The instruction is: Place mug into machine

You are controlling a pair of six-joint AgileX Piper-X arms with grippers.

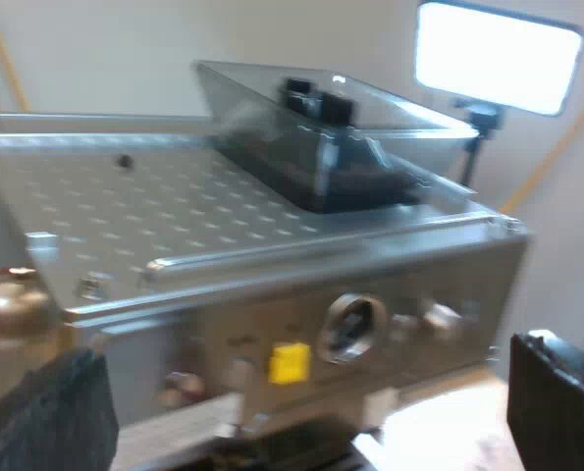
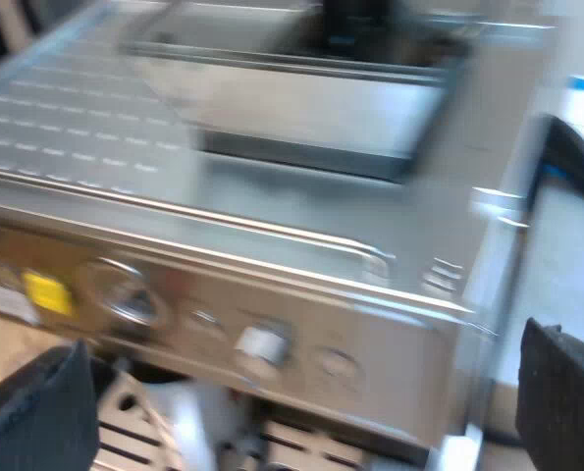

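Both grippers gape wide and empty in front of the machine (image 1: 272, 255).

The left wrist view has the left gripper (image 1: 301, 407), fingers far apart and holding nothing, facing the brushed-steel front. It looks over the flat dimpled top to the smoky, clear, angular hopper (image 1: 321, 137) and a lit lamp (image 1: 498, 59) behind. The right gripper (image 2: 301, 407), also spread and empty, looks under the front panel to the slotted tray (image 2: 301, 442). A pale shape (image 2: 184, 412) stands at the tray; I cannot tell if it is the mug. Both views show a yellow label (image 1: 290, 361) beside a round dial (image 1: 352, 326).
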